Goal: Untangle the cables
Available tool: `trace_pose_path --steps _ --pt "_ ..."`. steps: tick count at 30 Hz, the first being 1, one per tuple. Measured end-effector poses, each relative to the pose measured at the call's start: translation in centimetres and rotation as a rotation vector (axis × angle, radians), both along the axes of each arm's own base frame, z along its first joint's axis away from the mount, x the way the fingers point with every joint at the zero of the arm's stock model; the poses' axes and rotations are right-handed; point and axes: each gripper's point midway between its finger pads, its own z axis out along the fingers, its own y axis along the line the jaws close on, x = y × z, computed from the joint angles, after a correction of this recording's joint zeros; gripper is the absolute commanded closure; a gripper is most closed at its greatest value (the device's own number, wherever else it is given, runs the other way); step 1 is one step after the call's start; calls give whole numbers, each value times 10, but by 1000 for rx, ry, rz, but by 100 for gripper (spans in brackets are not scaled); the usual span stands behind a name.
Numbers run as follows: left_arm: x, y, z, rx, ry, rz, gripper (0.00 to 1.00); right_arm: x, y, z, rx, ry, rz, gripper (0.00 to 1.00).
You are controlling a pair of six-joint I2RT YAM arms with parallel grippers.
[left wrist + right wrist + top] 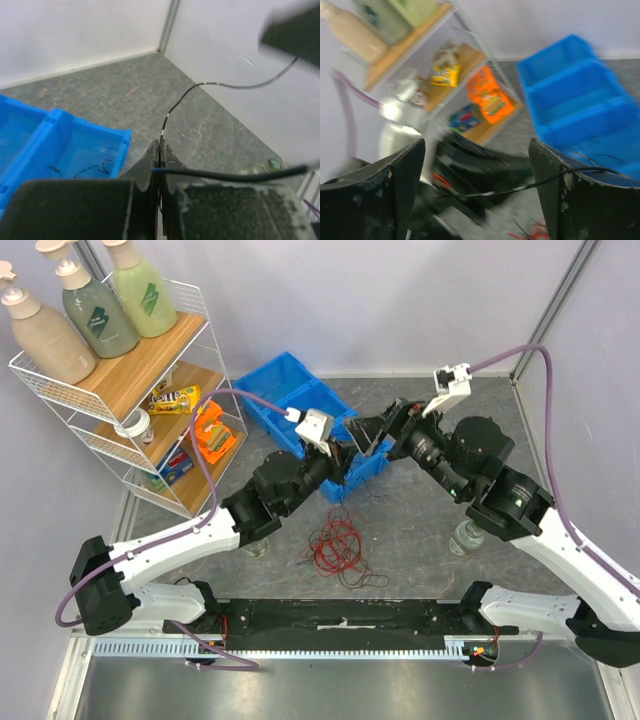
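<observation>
- At the near edge of the worktop [420, 530], the two arm bases sit side by side, and both arms reach away toward the middle.
- Just beyond the bases, the cables [336, 545] lie on the grey surface as a loose heap of thin red and black loops. Neither tool touches the heap.
- Further out, the left tool [159, 152] has its jaws pressed together on a single black wire [186, 92]. The wire rises from the tips and curves off to the right through the air.
- Facing it, the right tool [476, 147] has its fingers spread wide. A dark strand [510, 190] runs across the gap and over one finger [575, 205].
- Both tools meet by the near corner of a blue bin [268, 380], which holds a few short dark wire bits.
- At far left, a wire shelf rack [120, 390] carries bottles [100, 315] and snack packets.
</observation>
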Motion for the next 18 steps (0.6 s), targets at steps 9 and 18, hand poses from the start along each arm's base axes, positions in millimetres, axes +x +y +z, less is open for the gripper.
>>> trace_pose_path --steps 9,18 --pt "68 42 74 -61 25 212 98 -20 -65 -112 -297 88 -115 2" --pt "130 31 61 -14 79 288 98 -59 -63 -120 -290 45 75 2"
